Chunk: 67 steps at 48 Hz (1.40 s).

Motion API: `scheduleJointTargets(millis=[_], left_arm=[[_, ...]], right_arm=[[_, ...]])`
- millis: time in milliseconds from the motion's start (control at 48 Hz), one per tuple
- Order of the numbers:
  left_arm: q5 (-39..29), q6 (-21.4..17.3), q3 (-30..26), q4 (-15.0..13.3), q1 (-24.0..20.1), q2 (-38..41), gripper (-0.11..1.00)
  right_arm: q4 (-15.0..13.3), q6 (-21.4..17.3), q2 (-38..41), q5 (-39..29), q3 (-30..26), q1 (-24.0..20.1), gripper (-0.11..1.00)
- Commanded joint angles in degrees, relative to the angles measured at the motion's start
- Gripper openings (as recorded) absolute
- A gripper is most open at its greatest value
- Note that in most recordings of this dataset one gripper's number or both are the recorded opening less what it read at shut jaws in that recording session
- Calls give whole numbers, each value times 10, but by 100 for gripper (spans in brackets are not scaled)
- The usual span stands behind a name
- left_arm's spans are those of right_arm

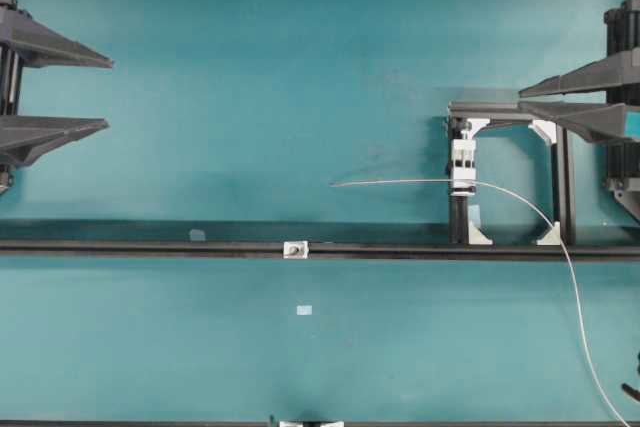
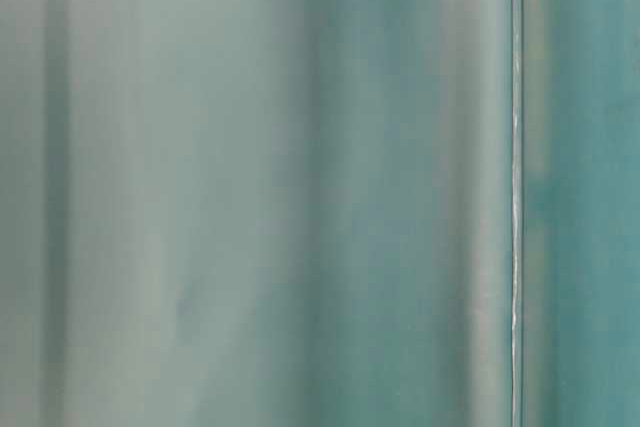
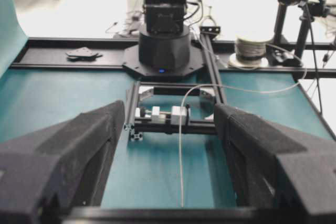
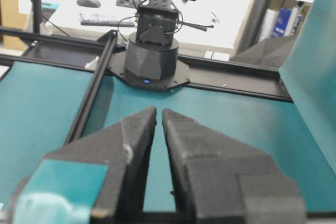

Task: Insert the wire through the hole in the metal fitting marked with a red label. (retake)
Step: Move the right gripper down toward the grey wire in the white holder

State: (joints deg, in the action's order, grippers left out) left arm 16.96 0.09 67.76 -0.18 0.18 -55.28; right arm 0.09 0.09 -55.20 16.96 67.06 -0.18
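Note:
The thin pale wire (image 1: 400, 182) is held in a white slotted clamp block (image 1: 462, 167) on a black frame. Its free end points left and stops at mid table; the other side curves down to the lower right corner. The small silvery metal fitting (image 1: 295, 249) sits on the long black rail (image 1: 150, 247), with its dark hole (image 1: 295, 248) just visible. I see no red label. My left gripper (image 1: 105, 92) is open and empty at the far left. In its wrist view (image 3: 169, 109) the wire (image 3: 179, 150) lies between the fingers (image 3: 79, 150), well ahead. My right gripper (image 1: 520, 97) is slightly open and empty (image 4: 159, 111) above the frame.
Pale paper tags lie at the rail (image 1: 197, 235), on the mat (image 1: 304, 310) and by the frame (image 1: 476, 215). A second fitting (image 1: 310, 424) sits on the bottom rail. A wire spool (image 3: 249, 45) stands beyond the mat. The table-level view is a blur.

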Motion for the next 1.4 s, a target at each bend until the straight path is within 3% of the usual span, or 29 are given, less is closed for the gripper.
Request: scheduleJointTargets(millis=[0,42,167,292,479,604,688,792,896,938,980,1063,1376], left_arm=[[2,2,0,-17,0,5,24],[3,3,3,-18,0,5,22],[5,4,3,-17,0,6,-1],[2,5,4,-17,0,16,-10],[4,5,3,-18,0,62,-10],[11,-2,0,-18,0,88,-2],[13,-4,2,-17,0,98,11],[14,-7,4,-17,0,108,35],[14,-7,4,-18,0,113,66],[14,-7,5,-17,0,114,67],[14,-7,6,-17,0,117,67],[14,-6,10,-18,0,126,67],[21,-4,7,-17,0,203,66]], right_arm=[[1,-2,-1,4,2,3,24],[0,-3,-5,6,10,4,21],[3,-6,-12,11,18,5,1],[9,-28,-11,11,20,6,0],[9,-78,12,18,35,10,0],[9,-98,27,24,44,10,1],[9,-105,32,25,47,10,4],[9,-107,33,21,49,10,25],[9,-108,33,21,53,10,56],[9,-108,34,21,54,10,70],[9,-108,38,21,55,10,74],[9,-109,47,21,60,10,69],[9,-127,122,21,55,10,69]])
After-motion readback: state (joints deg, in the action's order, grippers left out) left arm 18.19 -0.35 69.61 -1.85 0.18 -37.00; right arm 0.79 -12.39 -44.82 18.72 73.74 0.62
